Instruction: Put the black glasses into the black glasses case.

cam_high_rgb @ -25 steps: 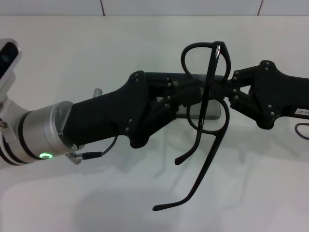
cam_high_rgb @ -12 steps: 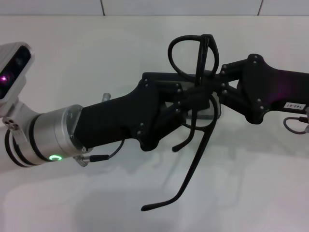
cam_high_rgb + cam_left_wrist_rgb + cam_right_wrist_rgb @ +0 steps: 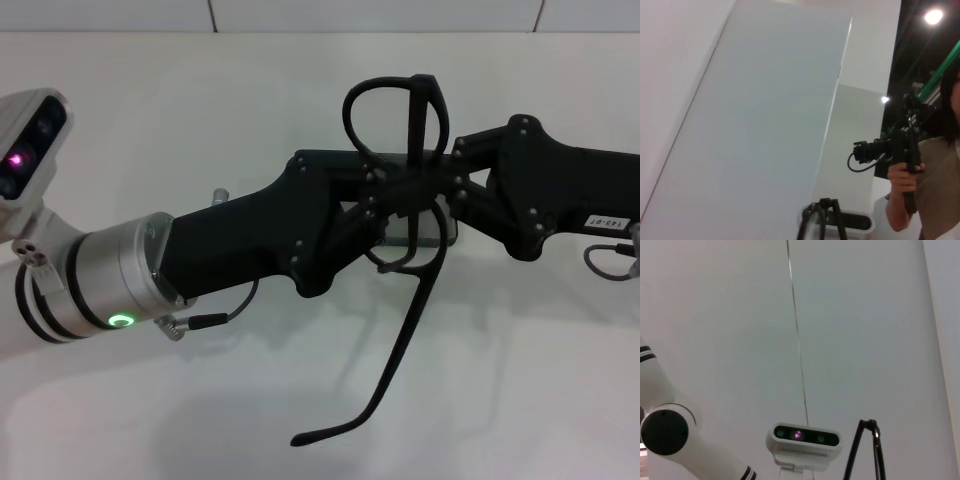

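White tabletop (image 3: 150,120) fills the head view, with a tiled wall edge along the far side; above it the two arms meet in mid-air, well clear of the surface; the left gripper (image 3: 400,195) reaches in from the near left on a silver wrist with a green ring light, its black linkage fingers pointing toward the right gripper (image 3: 440,190), which comes in from the right edge; the two fingertip sets sit just beside each other, almost touching; the black glasses (image 3: 400,130) hang between them, standing roughly on end, one oval lens rim rising above both grippers, the other rim dipping just below them, and one long temple arm trailing down toward the near side of the table with its curved tip lowest; both grippers appear clamped on the frame near the middle, though the dark fingers and dark frame merge there and which one bears the weight I cannot tell; behind and just below the fingertips a grey-lined edge shows, seemingly the black glasses case (image 3: 452,232) lying on the table, mostly hidden by the grippers; the left wrist view shows wall panels, a person holding a camera rig, and the top of the spectacle frame; the right wrist view shows the left arm's wrist camera and a thin black temple arm.
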